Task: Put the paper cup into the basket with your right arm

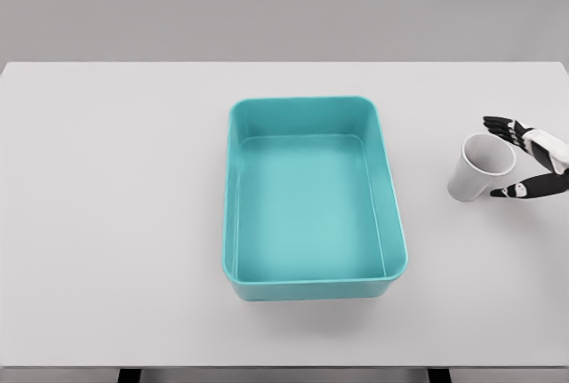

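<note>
Presently: counter (107, 205), white, carrying a teal basket (313, 196) at its middle, open and holding nothing; right of the basket and well apart from it, a white paper cup (480, 168), upright with its mouth up. Right of the cup, the right hand (524, 163), fingers spread around the rim and not visibly clamped. Risk: a loose closure could tip the upright cup; nothing stands between cup and basket.

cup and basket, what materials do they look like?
Cup: looks like white paper, matte, thin-walled, no gloss; a render, so uncertain. Basket: likely moulded plastic, teal, smooth with a soft sheen, rounded corners and rolled rim, solid walls rather than weave.
</note>
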Available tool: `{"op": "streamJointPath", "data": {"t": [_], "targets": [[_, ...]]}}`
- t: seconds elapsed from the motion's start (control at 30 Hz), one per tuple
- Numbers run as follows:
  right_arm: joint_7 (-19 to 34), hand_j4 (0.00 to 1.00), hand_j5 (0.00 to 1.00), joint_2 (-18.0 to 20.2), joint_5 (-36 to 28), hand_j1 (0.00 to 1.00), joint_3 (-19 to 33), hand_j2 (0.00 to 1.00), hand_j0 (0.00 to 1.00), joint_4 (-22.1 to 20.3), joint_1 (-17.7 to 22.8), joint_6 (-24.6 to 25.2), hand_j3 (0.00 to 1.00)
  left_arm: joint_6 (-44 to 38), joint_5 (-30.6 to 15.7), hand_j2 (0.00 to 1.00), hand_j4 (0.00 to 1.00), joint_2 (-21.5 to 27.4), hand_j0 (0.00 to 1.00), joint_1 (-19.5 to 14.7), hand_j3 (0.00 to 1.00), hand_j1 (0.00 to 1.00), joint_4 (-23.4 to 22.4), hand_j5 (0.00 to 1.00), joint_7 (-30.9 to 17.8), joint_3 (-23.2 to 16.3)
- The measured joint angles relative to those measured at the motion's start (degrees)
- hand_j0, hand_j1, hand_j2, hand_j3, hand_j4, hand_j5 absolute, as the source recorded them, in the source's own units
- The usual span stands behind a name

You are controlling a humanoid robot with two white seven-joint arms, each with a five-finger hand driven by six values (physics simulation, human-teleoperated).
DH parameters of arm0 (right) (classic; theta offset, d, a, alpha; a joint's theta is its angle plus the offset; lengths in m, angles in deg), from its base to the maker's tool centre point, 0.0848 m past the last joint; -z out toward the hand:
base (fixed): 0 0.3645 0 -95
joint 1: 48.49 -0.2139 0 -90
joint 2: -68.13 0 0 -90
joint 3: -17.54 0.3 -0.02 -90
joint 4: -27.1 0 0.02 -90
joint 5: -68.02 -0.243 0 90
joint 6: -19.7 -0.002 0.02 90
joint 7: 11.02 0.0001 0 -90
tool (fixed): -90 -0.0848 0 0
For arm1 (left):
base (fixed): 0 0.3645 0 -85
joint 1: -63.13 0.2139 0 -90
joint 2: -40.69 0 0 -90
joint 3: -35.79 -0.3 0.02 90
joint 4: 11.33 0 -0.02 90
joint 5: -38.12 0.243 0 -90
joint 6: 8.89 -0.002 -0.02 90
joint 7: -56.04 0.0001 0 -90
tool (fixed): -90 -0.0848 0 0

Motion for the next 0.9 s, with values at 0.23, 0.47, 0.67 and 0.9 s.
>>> {"op": "streamJointPath", "data": {"t": [0.23, 0.47, 0.67, 0.9], "targets": [[0.2, 1.00, 1.00, -0.2, 0.1, 1.00, 0.1, 1.00, 1.00, 0.6, -0.1, 0.0, 1.00, 0.0, 0.0, 1.00, 1.00, 0.0, 1.00, 0.0, 1.00, 1.00, 0.0, 1.00, 0.0, 0.0], [0.4, 1.00, 1.00, -0.3, 0.1, 1.00, 0.1, 1.00, 1.00, 1.2, -0.1, 0.0, 1.00, 0.0, 0.0, 1.00, 1.00, 0.0, 1.00, 0.0, 1.00, 1.00, 0.0, 1.00, 0.0, 0.0], [0.8, 1.00, 1.00, -1.0, 0.3, 1.00, 0.0, 1.00, 1.00, 1.4, -0.1, 0.0, 1.00, 0.0, 0.0, 1.00, 1.00, 0.0, 1.00, 0.0, 1.00, 1.00, 0.0, 1.00, 0.0, 0.0], [1.6, 1.00, 1.00, -2.4, 0.5, 1.00, -0.1, 1.00, 1.00, 1.3, -0.1, 0.0, 1.00, 0.0, 0.0, 1.00, 1.00, 0.0, 1.00, 0.0, 1.00, 1.00, 0.0, 1.00, 0.0, 0.0]]}}
